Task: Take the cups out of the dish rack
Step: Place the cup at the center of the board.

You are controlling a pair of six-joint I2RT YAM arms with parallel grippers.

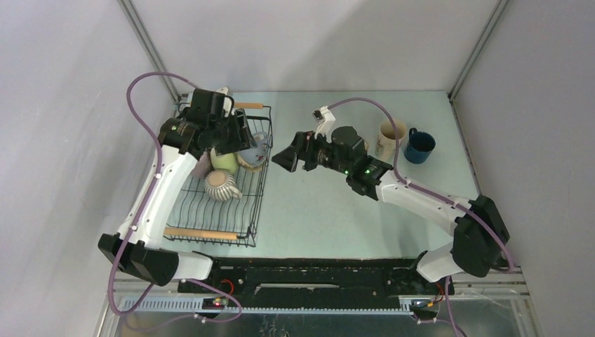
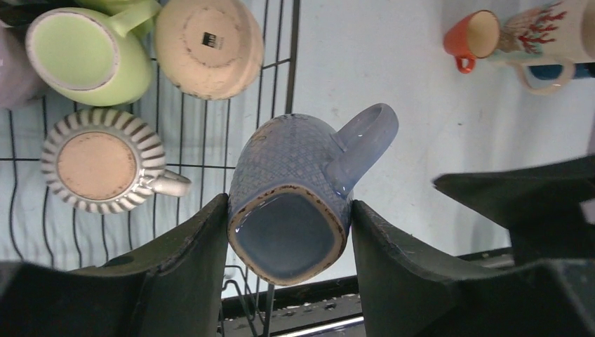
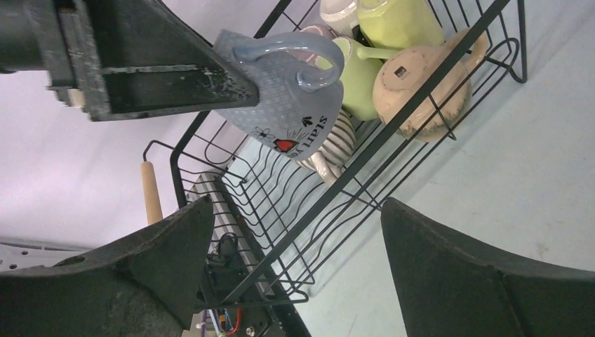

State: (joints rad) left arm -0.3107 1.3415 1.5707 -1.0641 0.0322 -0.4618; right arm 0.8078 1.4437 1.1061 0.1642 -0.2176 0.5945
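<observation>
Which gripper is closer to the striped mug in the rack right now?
Left. The left gripper, holding the grey-blue mug, is over the rack, close to the striped mug. The right gripper is open, outside the rack's right side.

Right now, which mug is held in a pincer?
The grey-blue mug, clamped in the left pincer; the green mug, tan mug and striped mug sit in the dish rack.

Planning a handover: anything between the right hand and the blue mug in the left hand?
Nothing visible. The blue mug hangs over the dish rack side rim; only table surface lies between it and the right hand.
</observation>
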